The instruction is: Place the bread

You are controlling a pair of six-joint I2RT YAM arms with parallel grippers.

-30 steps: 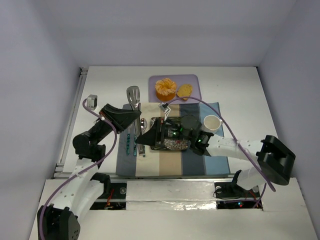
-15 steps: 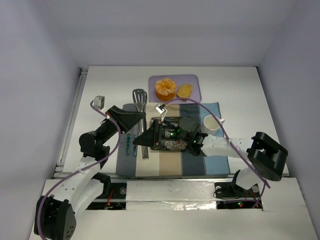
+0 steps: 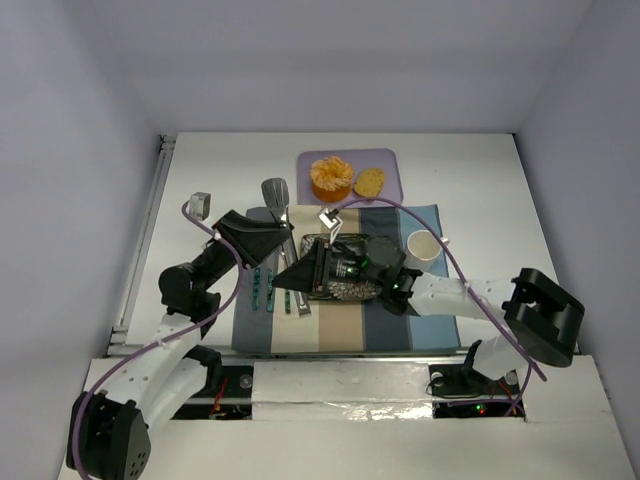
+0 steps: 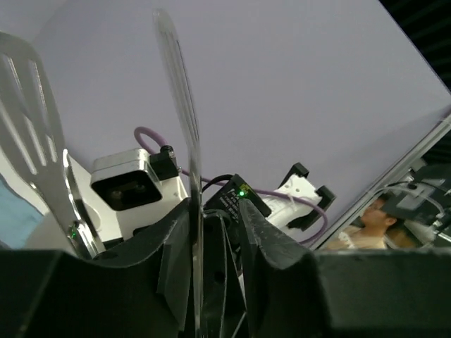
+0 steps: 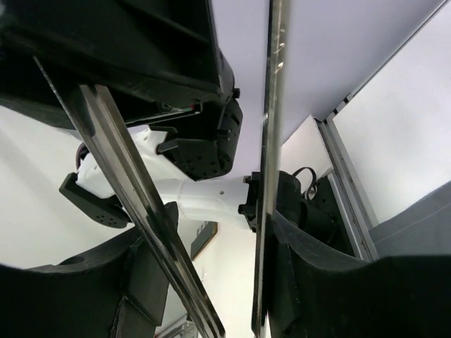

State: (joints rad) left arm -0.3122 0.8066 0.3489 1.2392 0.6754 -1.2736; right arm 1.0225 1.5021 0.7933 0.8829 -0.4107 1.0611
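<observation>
Over the last second the left arm has swung in toward the middle, and the slotted metal utensil [image 3: 275, 192] has come with it, its head now a shade nearer the lilac tray [image 3: 388, 160] at upper centre. Both arms meet on that utensil. The left pincer [image 3: 288, 238] is partly open around a thin blade, which its wrist view shows standing tight against one finger. The right pincer [image 3: 282, 280] has two metal arms running between its spread fingers, so this reads as tongs — whether it presses them or only brackets them I cannot tell. The bread [image 3: 369, 181] sits untouched on the tray, just right of the orange pastry [image 3: 331, 177] and well apart from both pincers. So I'd call this the tool handover, not the pick yet. Next, one arm has to own the tool and carry its head up to the bread's free right side — the pastry crowds the left. Watch the white cup [image 3: 424, 245] and dark dish [image 3: 345, 290] on the striped mat [image 3: 340, 335] beneath the right arm, and the teal-handled cutlery [image 3: 256, 290] on the mat's left side.
</observation>
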